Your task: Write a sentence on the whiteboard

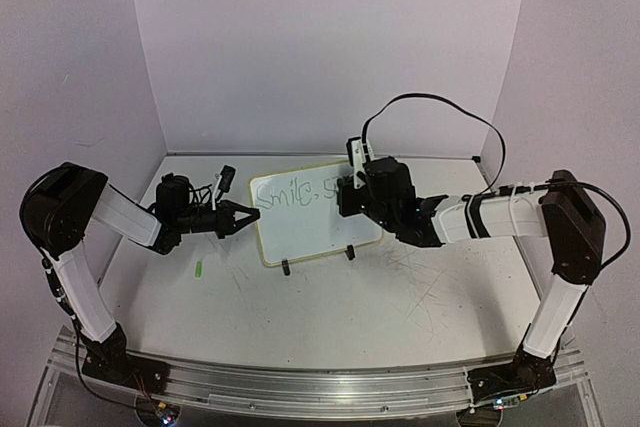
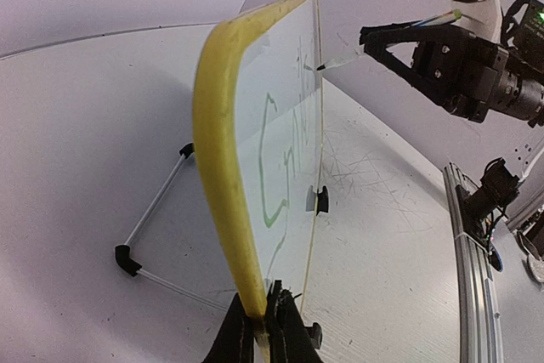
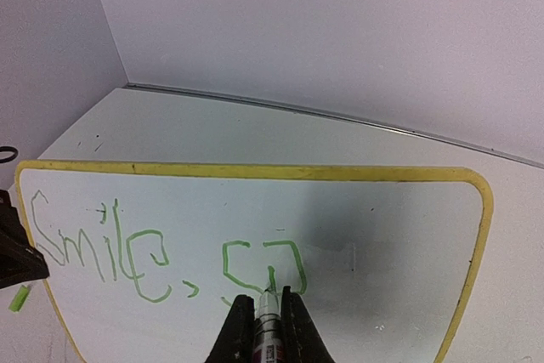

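Note:
The whiteboard [image 1: 315, 222] stands tilted on two black feet in the middle of the table, its yellow frame [image 2: 217, 150] edge-on in the left wrist view. Green writing, the sentence [image 3: 161, 257], reads "Smile, s" plus an unfinished letter. My left gripper [image 1: 248, 217] is shut on the board's left edge [image 2: 246, 295]. My right gripper [image 3: 268, 308] is shut on a marker [image 3: 269, 333]. The marker's tip touches the board at the last green stroke. In the left wrist view the marker [image 2: 340, 61] meets the board face from the right.
A small green cap [image 1: 199, 269] lies on the table left of the board's front. A wire stand [image 2: 153, 210] props the board from behind. Walls close the back and both sides. A metal rail [image 1: 300, 387] runs along the near edge.

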Available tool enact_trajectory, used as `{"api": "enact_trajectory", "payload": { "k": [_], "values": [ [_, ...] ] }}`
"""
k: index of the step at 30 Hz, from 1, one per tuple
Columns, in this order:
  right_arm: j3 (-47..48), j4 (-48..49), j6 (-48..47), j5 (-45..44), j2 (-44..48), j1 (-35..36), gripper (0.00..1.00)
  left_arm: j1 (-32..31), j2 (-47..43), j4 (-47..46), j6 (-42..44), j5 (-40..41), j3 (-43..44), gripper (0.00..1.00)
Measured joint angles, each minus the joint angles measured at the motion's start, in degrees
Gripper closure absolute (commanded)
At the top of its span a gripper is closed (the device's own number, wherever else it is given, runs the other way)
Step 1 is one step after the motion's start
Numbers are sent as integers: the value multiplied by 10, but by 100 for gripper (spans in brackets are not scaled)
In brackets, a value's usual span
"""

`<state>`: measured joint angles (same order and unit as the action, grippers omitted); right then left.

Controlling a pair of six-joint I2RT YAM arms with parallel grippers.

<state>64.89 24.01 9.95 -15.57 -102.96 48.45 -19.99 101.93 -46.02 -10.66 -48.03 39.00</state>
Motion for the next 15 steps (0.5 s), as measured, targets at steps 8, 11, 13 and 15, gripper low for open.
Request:
{"api": "enact_trajectory", "payload": {
  "k": [8, 11, 13, 15],
  "values": [
    [-38, 10, -8, 4, 93, -12, 100, 0, -1, 0, 1, 0, 0, 100],
    [-41, 17, -16, 4, 100, -17, 100, 0, -1, 0, 2, 1, 0, 100],
    [-44, 14, -21, 5, 100, -18, 100, 0, -1, 1, 2, 1, 0, 100],
    [-47, 12, -24, 6, 99, -18, 100, 0, -1, 1, 2, 2, 0, 100]
  ]
}}
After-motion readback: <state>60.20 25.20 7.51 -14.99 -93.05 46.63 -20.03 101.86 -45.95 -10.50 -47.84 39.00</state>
